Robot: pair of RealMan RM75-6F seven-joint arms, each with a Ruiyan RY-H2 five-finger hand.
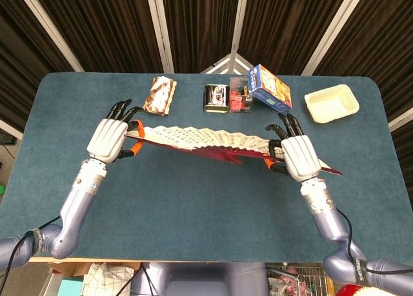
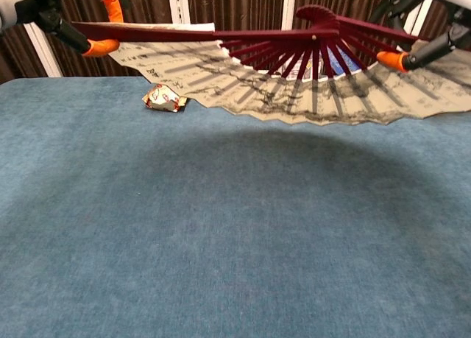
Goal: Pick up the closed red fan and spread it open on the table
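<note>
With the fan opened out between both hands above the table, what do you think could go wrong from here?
1. The fan hangs in the air, held only at its two outer ribs by the left hand and right hand; if either grip slips, it may drop or fold.
2. Pulling the hands further apart might strain or tear the pleated paper.
3. The snack packet and blue box lie just beyond the fan; lowering it too far back may knock them.

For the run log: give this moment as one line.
fan: spread open, held above table | left robot hand: holds one end | right robot hand: holds other end
</note>
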